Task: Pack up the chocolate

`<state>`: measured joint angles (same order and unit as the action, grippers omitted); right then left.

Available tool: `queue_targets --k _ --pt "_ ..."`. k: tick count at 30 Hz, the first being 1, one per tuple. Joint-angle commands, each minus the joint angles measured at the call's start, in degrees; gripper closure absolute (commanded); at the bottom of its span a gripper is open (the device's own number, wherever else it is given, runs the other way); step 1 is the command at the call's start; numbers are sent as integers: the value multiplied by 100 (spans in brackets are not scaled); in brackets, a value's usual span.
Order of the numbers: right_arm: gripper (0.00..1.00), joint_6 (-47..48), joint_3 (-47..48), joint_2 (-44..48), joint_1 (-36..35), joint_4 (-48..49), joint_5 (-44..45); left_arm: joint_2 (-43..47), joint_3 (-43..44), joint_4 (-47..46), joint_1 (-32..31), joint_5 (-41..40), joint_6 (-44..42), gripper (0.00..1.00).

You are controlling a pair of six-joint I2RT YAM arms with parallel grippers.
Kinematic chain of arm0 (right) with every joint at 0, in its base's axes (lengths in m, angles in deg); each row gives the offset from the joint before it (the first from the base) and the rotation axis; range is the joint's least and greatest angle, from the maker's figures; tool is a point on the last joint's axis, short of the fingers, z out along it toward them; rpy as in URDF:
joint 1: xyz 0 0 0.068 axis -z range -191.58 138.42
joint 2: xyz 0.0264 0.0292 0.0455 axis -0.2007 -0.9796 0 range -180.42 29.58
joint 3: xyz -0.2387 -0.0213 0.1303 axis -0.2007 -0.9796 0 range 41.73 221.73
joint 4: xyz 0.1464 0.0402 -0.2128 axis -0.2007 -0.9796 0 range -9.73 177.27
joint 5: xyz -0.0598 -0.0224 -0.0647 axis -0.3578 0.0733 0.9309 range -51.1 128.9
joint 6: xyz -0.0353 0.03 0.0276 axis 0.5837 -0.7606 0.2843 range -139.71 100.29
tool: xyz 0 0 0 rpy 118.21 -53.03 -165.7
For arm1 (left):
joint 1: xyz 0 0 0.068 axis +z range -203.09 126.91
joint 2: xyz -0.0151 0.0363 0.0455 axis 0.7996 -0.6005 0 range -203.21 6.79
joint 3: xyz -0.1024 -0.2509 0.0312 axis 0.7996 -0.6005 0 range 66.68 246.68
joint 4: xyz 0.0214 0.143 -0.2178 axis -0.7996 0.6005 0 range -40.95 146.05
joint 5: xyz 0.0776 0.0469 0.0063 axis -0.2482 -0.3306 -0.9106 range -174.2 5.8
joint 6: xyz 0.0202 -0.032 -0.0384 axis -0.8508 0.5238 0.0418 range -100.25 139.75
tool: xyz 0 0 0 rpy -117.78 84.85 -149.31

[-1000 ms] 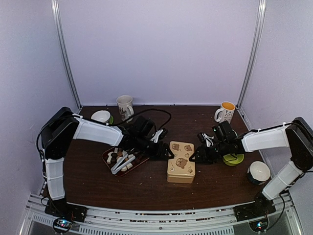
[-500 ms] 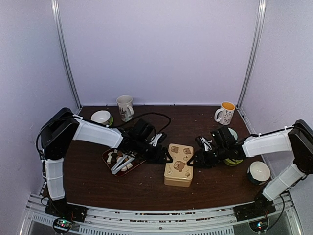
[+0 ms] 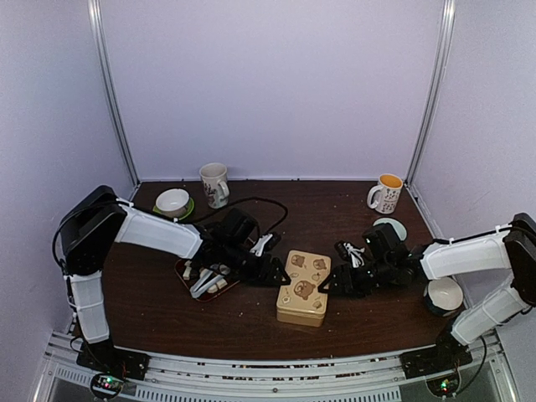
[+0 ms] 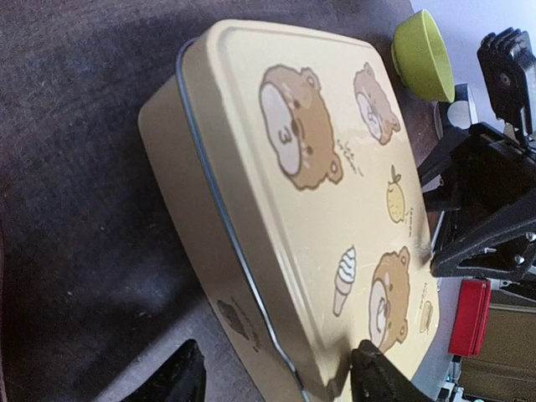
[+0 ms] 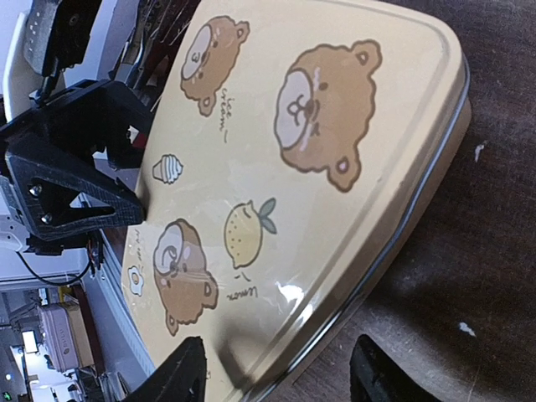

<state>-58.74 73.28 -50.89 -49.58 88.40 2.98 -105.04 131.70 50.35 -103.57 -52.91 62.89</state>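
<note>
The chocolate (image 3: 201, 269), small white and brown pieces, lies on a dark red tray (image 3: 181, 270) left of centre, with silver tongs (image 3: 211, 281) across it. A closed cream tin with bear pictures (image 3: 303, 289) sits mid-table, turned slightly askew. My left gripper (image 3: 275, 273) is open at the tin's left edge. In the left wrist view (image 4: 276, 387) one finger is beside the tin's wall (image 4: 318, 184) and one is over the lid. My right gripper (image 3: 329, 286) is open at the tin's right edge. In the right wrist view (image 5: 276, 377) it straddles the rim (image 5: 301, 151).
A white mug (image 3: 214, 182) and a white bowl on a green saucer (image 3: 172, 201) stand at the back left. A mug with an orange inside (image 3: 387, 193) stands at the back right. A pale green saucer (image 3: 389, 228) and a white bowl (image 3: 442, 293) lie near my right arm.
Both grippers have come nearer the front with the tin between them. The tin has slid slightly left and forward and turned a little. The green saucer at the right is now uncovered.
</note>
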Motion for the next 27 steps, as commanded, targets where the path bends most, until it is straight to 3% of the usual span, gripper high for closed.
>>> queue_targets --k 1,7,13,16,19,25,27 --pt "39 44 36 207 -33 -198 31 285 -78 -31 -41 92 -55 38" --pt "34 346 262 417 -12 -745 334 600 -166 175 -33 -207 -152 37" --pt "24 522 420 708 18 -1018 964 890 -26 532 13 -672 -488 29" --pt "1 411 370 882 74 -1005 1377 867 108 756 126 -886 -645 15" --pt "0 258 249 1182 91 -945 1829 890 47 635 354 -976 -643 2" --pt "0 -212 -51 1757 98 -970 2937 908 203 442 583 -1196 -944 3" --pt "0 -217 -167 1794 144 -627 2876 750 418 430 596 -1116 -1040 5"
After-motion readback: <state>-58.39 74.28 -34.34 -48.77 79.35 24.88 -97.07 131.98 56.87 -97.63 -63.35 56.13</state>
